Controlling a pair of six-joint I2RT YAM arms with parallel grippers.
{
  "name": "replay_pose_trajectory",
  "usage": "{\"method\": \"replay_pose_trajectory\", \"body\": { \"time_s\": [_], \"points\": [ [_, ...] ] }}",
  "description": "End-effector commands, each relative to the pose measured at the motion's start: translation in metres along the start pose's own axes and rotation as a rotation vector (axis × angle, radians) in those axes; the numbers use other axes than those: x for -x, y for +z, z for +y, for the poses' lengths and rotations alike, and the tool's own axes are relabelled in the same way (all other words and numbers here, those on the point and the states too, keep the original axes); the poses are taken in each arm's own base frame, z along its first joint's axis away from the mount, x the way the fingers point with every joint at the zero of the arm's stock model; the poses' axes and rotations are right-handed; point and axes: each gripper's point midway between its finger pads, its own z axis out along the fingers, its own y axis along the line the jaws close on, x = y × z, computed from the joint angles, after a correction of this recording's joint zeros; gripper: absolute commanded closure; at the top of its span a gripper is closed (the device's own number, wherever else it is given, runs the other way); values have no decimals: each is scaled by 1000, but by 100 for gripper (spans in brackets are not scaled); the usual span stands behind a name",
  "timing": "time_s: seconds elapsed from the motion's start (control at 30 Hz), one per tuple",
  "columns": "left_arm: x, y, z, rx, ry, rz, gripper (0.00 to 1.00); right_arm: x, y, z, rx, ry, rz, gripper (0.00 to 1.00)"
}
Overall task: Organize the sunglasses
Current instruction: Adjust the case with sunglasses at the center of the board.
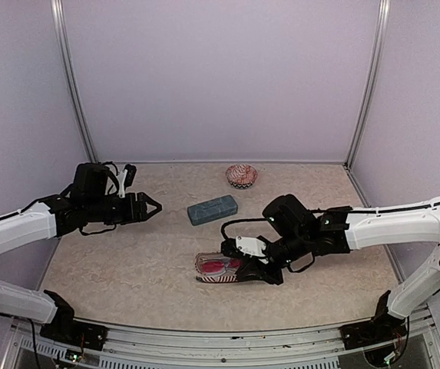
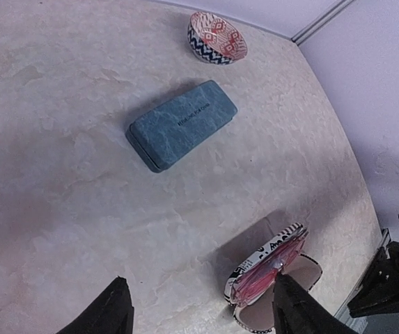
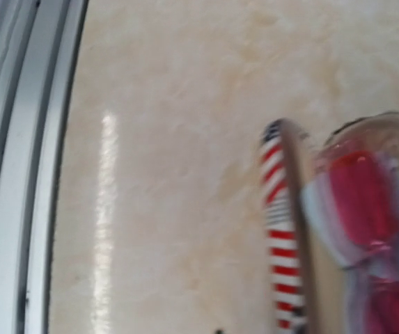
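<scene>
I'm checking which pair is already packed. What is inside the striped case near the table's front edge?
A pink-red pair of sunglasses lies in the striped case, which stands open. Whether anything sits beneath them cannot be seen, since the glasses themselves cover it.

Bare table (image 1: 127, 261) lies open left of the blue case (image 1: 213, 209). The right gripper (image 1: 239, 260) and the striped pouch (image 1: 208, 277) block the near middle.

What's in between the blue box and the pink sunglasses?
Nothing: only bare table lies between the blue case and the pink sunglasses, as the top view and left wrist view show.
</scene>
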Motion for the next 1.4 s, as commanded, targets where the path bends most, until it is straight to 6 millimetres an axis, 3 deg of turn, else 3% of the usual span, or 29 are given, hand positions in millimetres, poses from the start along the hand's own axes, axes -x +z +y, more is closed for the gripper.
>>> {"method": "replay_pose_trajectory", "body": {
  "time_s": [0.0, 0.27, 0.57, 0.83, 1.07, 1.37],
  "points": [
    [0, 27, -19, -56, 10, 6, 40, 5, 10, 8, -36, 51, -69, 97],
    [-18, 86, -39, -74, 61, 124, 100, -22, 43, 10, -89, 130, -28, 100],
    [-54, 147, -48, -59, 109, 261, 100, -36, 67, -6, -200, 172, 14, 100],
    [-76, 178, -49, -29, 134, 327, 100, -52, 75, -17, -267, 194, 85, 100],
    [-104, 182, -48, -35, 162, 408, 100, -52, 64, -29, -352, 215, 84, 100],
    [-131, 171, -63, -89, 197, 473, 100, -64, 49, -49, -450, 308, 87, 100]
  ]
}}
